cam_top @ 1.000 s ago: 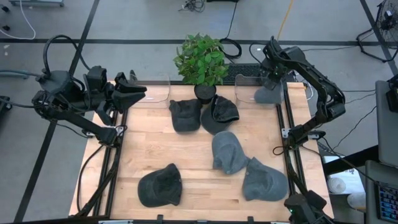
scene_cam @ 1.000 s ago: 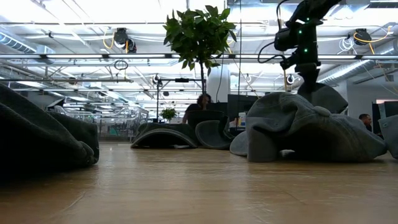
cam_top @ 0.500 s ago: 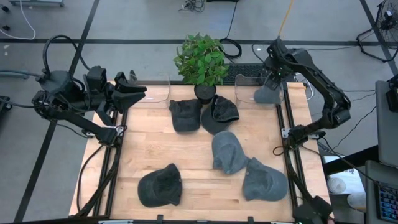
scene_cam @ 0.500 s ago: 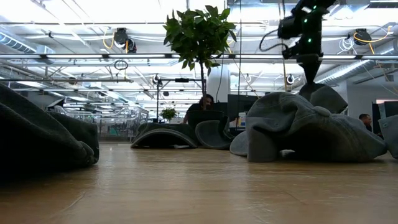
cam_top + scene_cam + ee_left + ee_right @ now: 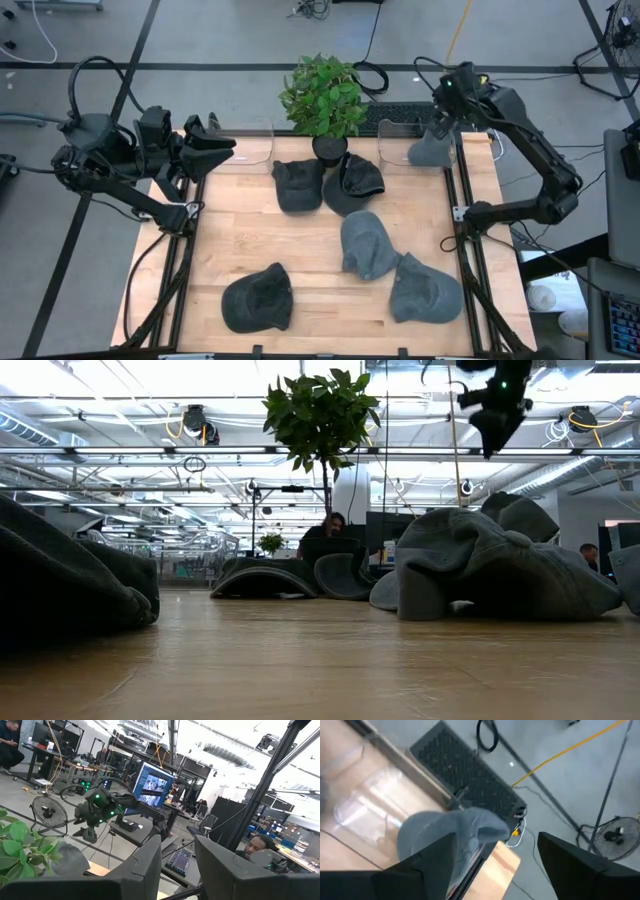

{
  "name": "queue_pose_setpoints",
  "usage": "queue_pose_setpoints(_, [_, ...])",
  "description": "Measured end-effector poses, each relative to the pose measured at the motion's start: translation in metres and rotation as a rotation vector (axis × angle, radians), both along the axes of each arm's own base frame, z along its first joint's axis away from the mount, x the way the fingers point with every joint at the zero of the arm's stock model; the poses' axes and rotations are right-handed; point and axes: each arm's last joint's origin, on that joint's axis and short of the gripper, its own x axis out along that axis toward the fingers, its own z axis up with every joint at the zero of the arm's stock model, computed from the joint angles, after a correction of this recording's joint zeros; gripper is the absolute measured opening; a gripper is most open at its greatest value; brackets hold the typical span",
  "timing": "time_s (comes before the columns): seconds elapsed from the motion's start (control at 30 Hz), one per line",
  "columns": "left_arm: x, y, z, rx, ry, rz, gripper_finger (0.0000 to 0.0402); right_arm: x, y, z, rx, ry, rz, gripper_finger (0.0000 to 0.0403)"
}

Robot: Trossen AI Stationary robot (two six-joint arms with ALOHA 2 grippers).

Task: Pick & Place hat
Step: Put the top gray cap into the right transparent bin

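High view, wooden table (image 5: pixel 300 250), scattered hats, right pincer (image 5: pixel 447 112) released above grey hat (image 5: pixel 430 152).

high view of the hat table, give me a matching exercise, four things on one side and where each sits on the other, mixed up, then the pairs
Things:
1. leafy green potted plant
2. light grey fabric cap in the clear plastic bin
3. dark charcoal cap lying alone
4. left gripper

Places:
A. near-left part of the wooden table
B. far-right corner, below the right gripper with its jaws open
C. far edge, middle
D. off the table's far-left corner

Pairs: 1-C, 2-B, 3-A, 4-D
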Motion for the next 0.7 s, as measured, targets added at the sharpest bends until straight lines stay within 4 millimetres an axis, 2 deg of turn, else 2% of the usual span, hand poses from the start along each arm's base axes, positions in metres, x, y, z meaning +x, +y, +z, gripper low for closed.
queue_pose_setpoints(0.23, [0.0, 0.0, 0.0, 0.0, 0.0, 0.0, 0.0127, 0.01, 0.018, 0.046, -0.112, -0.149, 0.099, 0.0297])
queue_pose_setpoints(0.4, [0.0, 0.0, 0.0, 0.0, 0.0, 0.0, 0.0127, 0.014, 0.034, 0.081, -0.193, -0.262, 0.172, 0.0298])
queue_pose_setpoints(0.7, [0.0, 0.0, 0.0, 0.0, 0.001, 0.0, 0.0127, 0.029, 0.06, 0.126, -0.268, -0.349, 0.289, 0.03])
